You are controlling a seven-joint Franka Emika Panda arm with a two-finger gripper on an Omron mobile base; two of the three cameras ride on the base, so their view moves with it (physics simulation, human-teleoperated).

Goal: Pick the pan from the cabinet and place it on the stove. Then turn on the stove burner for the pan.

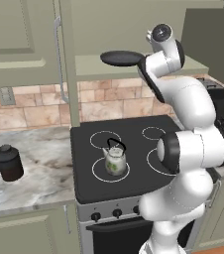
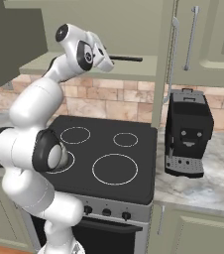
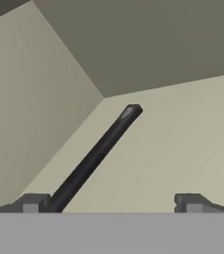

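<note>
Item: pan (image 1: pixel 121 58), on the open cabinet (image 2: pixel 134 69) shelf above the stove (image 2: pixel 109 149). End effector (image 3: pixel 111 204) wide open, empty; handle near one fingertip. Recommendation: centre handle between fingertips before closing.

The arm (image 1: pixel 188 149) is raised high and bent forward; the gripper (image 3: pixel 111 203) is held with jaws wide apart.
</note>
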